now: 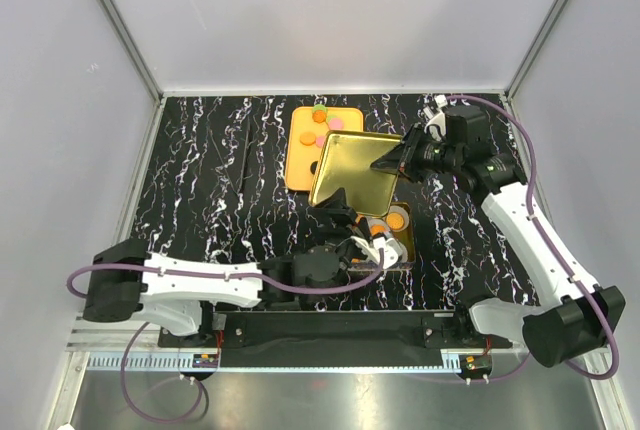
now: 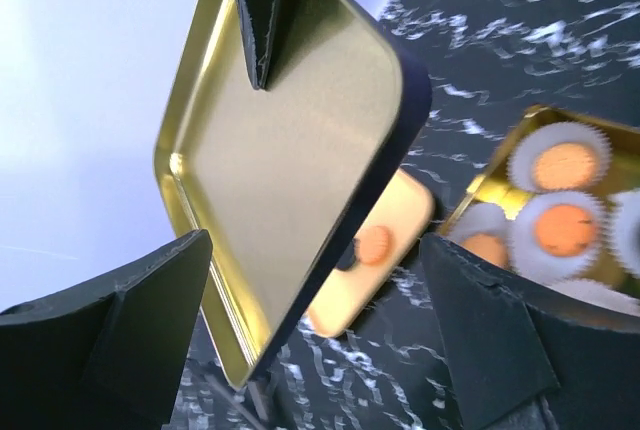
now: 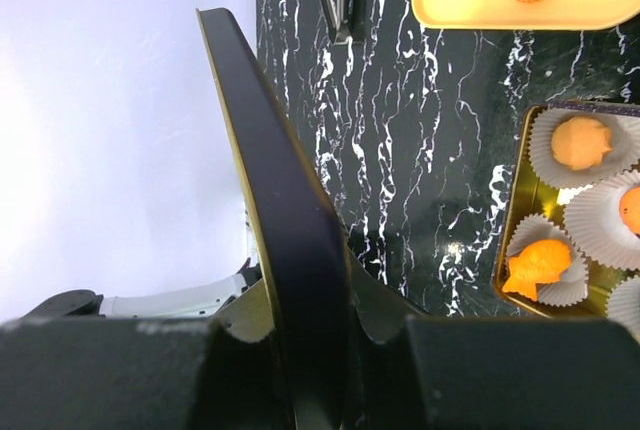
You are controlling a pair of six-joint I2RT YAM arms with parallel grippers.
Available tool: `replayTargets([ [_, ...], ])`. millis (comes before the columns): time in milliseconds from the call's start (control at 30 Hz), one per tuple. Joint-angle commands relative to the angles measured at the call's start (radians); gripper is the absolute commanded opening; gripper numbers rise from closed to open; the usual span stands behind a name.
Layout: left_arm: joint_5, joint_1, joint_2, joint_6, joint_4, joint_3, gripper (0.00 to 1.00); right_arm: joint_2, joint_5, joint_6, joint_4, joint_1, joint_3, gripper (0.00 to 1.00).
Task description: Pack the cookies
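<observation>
Your right gripper (image 1: 398, 160) (image 3: 310, 320) is clamped on 1 corner of the gold rectangular metal tin lid (image 1: 355, 165) (image 2: 290, 130), holding it tilted above the black marbled table (image 1: 210, 180). Your left gripper (image 1: 340, 212) (image 2: 315, 250) stands spread wide, the lid's lower corner between its 2 fingers; contact cannot be told. Orange cookies (image 1: 398, 218) (image 2: 565, 228) sit in white paper cups (image 2: 590, 145) inside the gold tin base (image 1: 405, 240), and more lie on the flat orange tray (image 1: 298, 165).
</observation>
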Motion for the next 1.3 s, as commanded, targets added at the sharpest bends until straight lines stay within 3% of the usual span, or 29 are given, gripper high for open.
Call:
replayTargets([
  [0,-0.068,0.020,0.038,0.225,0.331,-0.002,0.90,-0.043,-0.050,0.024,0.015,-0.005,0.029,0.00],
  [200,-0.056,0.037,0.063,0.365,0.537,-0.018,0.79,-0.069,-0.050,0.029,0.007,-0.005,0.011,0.00],
  [433,-0.020,0.041,0.124,0.494,0.626,-0.008,0.38,-0.077,-0.058,0.037,0.015,-0.005,-0.005,0.01],
  [467,-0.017,0.040,0.135,0.506,0.640,-0.008,0.28,-0.075,-0.058,0.034,0.015,-0.005,-0.005,0.01],
  [533,-0.011,0.041,0.143,0.555,0.703,-0.006,0.19,-0.078,-0.056,0.032,0.015,-0.005,-0.009,0.02],
  [567,-0.010,0.041,0.149,0.575,0.717,-0.003,0.05,-0.078,-0.056,0.031,0.015,-0.007,-0.011,0.02],
  [667,-0.008,0.040,0.150,0.581,0.717,0.020,0.00,-0.087,-0.049,0.024,0.019,-0.005,-0.022,0.08],
  [800,0.001,0.040,0.117,0.473,0.529,0.058,0.00,-0.103,-0.003,-0.012,0.004,-0.007,-0.023,0.33],
  [833,0.006,0.040,0.104,0.433,0.475,0.076,0.00,-0.107,0.029,-0.040,-0.013,-0.005,-0.016,0.47],
  [933,0.050,0.040,0.049,0.226,0.217,0.126,0.00,-0.129,0.097,-0.092,-0.039,-0.007,0.000,0.61],
  [967,0.085,0.040,0.038,0.125,0.155,0.139,0.00,-0.144,0.111,-0.103,-0.039,-0.005,0.003,0.72],
  [1033,0.133,0.040,0.017,-0.001,-0.061,0.182,0.00,-0.165,0.160,-0.133,-0.048,-0.005,0.013,0.84],
  [1267,0.294,0.069,-0.002,-0.292,-0.358,0.278,0.00,-0.256,0.256,-0.206,-0.022,-0.005,0.029,1.00],
])
